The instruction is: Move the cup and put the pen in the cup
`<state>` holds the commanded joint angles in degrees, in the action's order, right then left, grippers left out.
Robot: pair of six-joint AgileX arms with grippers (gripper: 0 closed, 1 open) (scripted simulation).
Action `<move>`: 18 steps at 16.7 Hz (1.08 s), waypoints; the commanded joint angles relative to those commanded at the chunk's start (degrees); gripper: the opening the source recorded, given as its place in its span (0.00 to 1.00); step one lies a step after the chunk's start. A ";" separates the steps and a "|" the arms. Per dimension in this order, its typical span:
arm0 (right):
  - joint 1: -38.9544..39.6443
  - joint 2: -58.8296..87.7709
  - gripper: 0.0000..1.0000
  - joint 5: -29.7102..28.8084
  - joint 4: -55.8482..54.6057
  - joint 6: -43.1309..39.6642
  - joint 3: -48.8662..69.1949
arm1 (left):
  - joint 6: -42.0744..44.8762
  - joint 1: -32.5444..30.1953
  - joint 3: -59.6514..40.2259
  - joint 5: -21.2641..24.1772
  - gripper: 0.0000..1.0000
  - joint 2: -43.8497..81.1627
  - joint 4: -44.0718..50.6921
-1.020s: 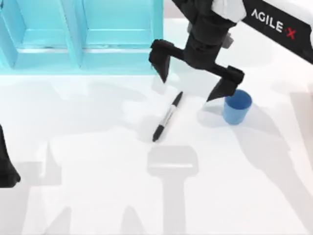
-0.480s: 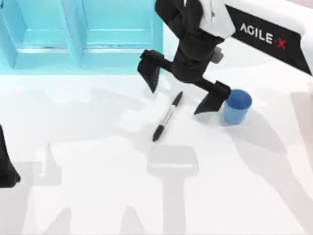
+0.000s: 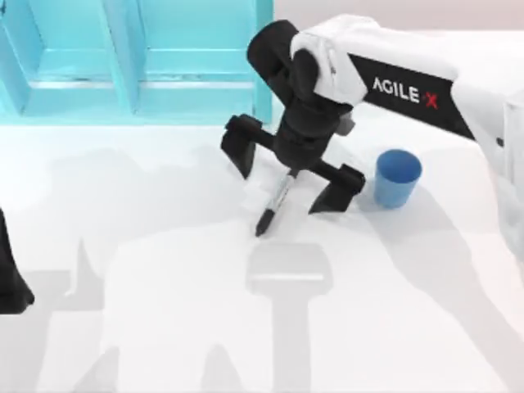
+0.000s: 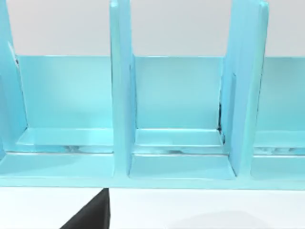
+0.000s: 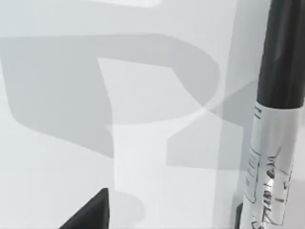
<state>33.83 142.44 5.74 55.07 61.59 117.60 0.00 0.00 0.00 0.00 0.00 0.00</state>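
The pen (image 3: 274,205) lies flat on the white table near the middle, with its grey-white barrel and one black end pointing toward the front left; its far end is hidden under my right arm. My right gripper (image 3: 288,173) hangs open over the pen, one finger on each side of it. Close up in the right wrist view, the pen (image 5: 274,124) shows its black end and printed barrel. The small blue cup (image 3: 397,178) stands upright just right of the gripper. My left gripper (image 3: 12,278) is parked at the table's left edge.
A turquoise shelf unit (image 3: 135,61) with upright dividers stands along the back left of the table, and its compartments (image 4: 176,109) face the left wrist camera. White tabletop spreads out in front of the pen and cup.
My right arm has swung left and come lower, from beside the cup to over the pen, fingers still spread. Pen, cup and left arm have not moved.
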 joint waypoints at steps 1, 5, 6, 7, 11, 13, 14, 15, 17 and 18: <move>0.16 0.99 1.00 -0.04 -1.68 0.17 -0.67 | 0.00 0.00 0.00 0.00 1.00 0.00 0.00; 0.46 2.86 1.00 -0.13 -4.84 0.48 -1.94 | 0.00 0.00 0.00 0.00 1.00 0.00 0.00; 0.46 2.86 1.00 -0.13 -4.84 0.48 -1.94 | 0.00 0.00 0.00 0.00 1.00 0.00 0.00; 0.46 2.86 1.00 -0.13 -4.84 0.48 -1.94 | 0.00 0.00 0.00 0.00 1.00 0.00 0.00; 0.46 2.86 0.77 -0.13 -4.84 0.48 -1.94 | 0.00 0.00 0.00 0.00 1.00 0.00 0.00; 0.46 2.86 0.62 -0.13 -4.84 0.48 -1.94 | 0.00 0.00 0.00 0.00 1.00 0.00 0.00; 0.46 2.86 0.55 -0.13 -4.84 0.48 -1.94 | 0.00 0.00 0.00 0.00 1.00 0.00 0.00; 0.46 2.86 0.47 -0.13 -4.84 0.48 -1.94 | 0.00 0.00 0.00 0.00 1.00 0.00 0.00; 0.46 2.86 0.32 -0.13 -4.84 0.48 -1.94 | 0.00 0.00 0.00 0.00 1.00 0.00 0.00; 0.46 2.86 0.25 -0.13 -4.84 0.48 -1.94 | 0.00 0.00 0.00 0.00 1.00 0.00 0.00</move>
<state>34.29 145.29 5.61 50.23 62.08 115.66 0.00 0.00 0.00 0.00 0.00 0.00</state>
